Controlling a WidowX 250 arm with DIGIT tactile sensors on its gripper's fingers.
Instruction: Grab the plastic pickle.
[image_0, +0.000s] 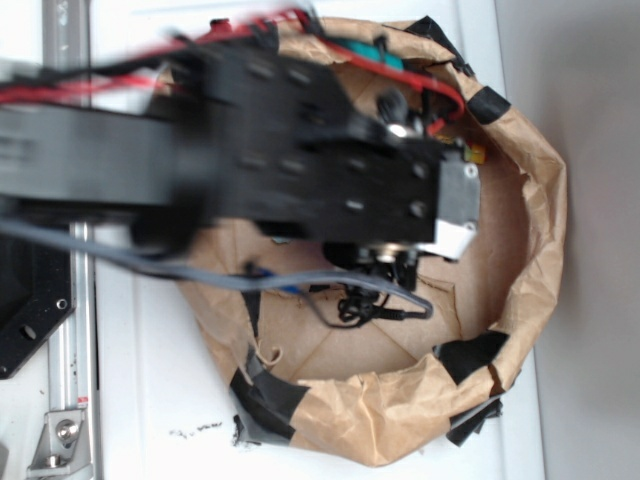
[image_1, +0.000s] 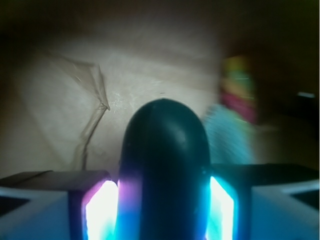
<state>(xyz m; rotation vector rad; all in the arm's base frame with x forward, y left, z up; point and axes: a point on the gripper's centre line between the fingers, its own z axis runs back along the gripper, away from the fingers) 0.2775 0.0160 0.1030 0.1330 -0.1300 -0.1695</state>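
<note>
My wrist camera shows the gripper (image_1: 164, 210) clenched on the plastic pickle (image_1: 165, 165), its dark green rounded end standing up between 2 glowing pads (image_1: 102, 210). I judge the grab made or nearly so; next I would lift straight up, keeping the squeeze firm since the pickle looks slick. From the exterior view, the blurred arm (image_0: 250, 150) reaches into a brown paper bag (image_0: 530, 250) rolled into a bowl. Inside, beside the pickle, lie a teal cloth (image_1: 227, 132) and a braided rope (image_1: 240, 87).
</note>
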